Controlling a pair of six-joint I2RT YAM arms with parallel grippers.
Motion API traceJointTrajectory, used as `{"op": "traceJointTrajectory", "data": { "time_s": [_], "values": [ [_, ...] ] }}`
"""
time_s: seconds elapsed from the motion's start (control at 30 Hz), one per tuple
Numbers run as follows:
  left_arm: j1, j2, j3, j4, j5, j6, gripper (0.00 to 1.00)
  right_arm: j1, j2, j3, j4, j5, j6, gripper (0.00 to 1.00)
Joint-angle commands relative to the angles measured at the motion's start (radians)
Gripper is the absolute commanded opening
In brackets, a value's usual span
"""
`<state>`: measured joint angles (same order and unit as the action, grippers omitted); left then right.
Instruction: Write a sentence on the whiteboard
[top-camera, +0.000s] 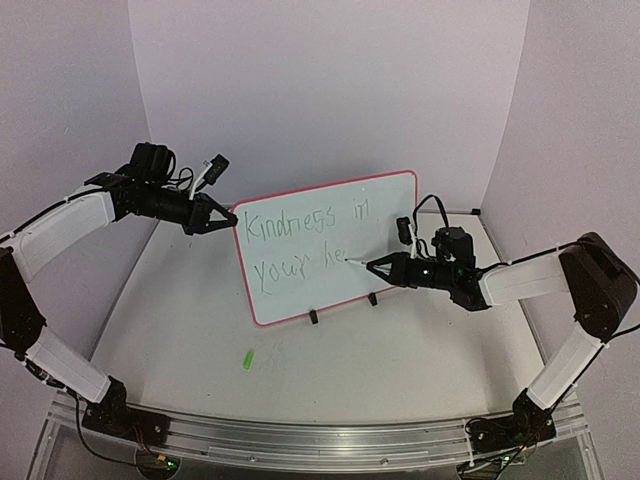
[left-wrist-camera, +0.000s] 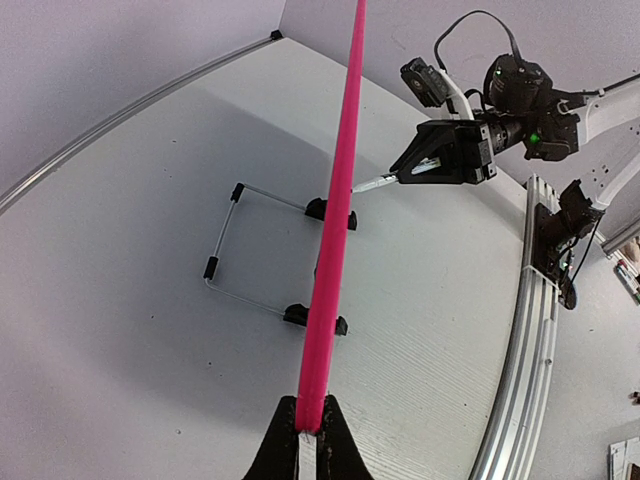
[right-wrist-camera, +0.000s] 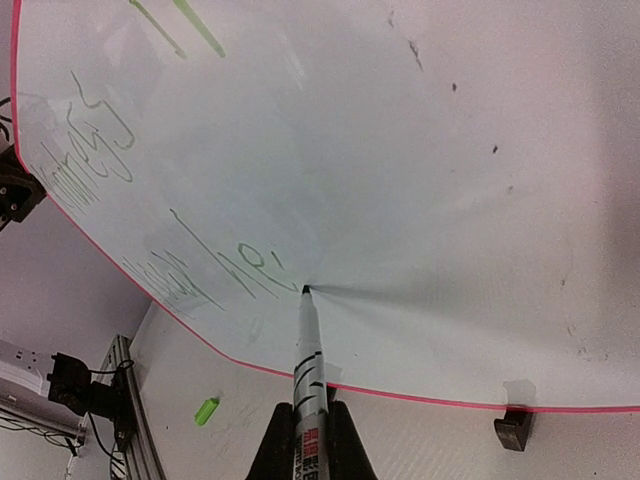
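The whiteboard (top-camera: 330, 215) stands tilted on its wire stand mid-table. The sentence (top-camera: 300, 225) in thin green reads "Kindness in" above "your he". My left gripper (top-camera: 228, 219) is shut on the board's left pink rim (left-wrist-camera: 335, 200), seen edge-on in the left wrist view. My right gripper (top-camera: 375, 266) is shut on a white marker (right-wrist-camera: 308, 350). The marker's tip (right-wrist-camera: 305, 290) touches the board just right of the last green letters (right-wrist-camera: 250, 270). The right gripper also shows in the left wrist view (left-wrist-camera: 405, 170).
A green marker cap (top-camera: 248, 357) lies on the table in front of the board, also in the right wrist view (right-wrist-camera: 206, 410). The stand's black clips (top-camera: 372, 298) and wire frame (left-wrist-camera: 225, 235) rest on the table. A metal rail (top-camera: 300, 440) runs along the near edge.
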<state>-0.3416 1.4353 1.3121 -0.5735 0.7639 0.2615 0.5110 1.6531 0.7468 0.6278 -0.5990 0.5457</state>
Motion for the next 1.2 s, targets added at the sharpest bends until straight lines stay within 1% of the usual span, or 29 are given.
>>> {"op": "traceJointTrajectory", "data": {
  "time_s": [0.0,0.43,0.73,1.17],
  "values": [
    [-0.015,-0.019,0.008,-0.008,0.013,0.008,0.00,-0.003,-0.022,0.010,0.019,0.034,-0.018,0.00],
    [-0.016,-0.023,0.007,-0.010,0.013,0.008,0.00,-0.005,-0.065,0.063,-0.008,0.066,-0.034,0.00],
    [-0.016,-0.023,0.008,-0.009,0.014,0.010,0.00,-0.005,-0.065,0.089,-0.025,0.055,-0.043,0.00],
    [-0.016,-0.021,0.007,-0.010,0.014,0.010,0.00,-0.004,-0.035,0.024,-0.032,0.076,-0.036,0.00]
  ]
}}
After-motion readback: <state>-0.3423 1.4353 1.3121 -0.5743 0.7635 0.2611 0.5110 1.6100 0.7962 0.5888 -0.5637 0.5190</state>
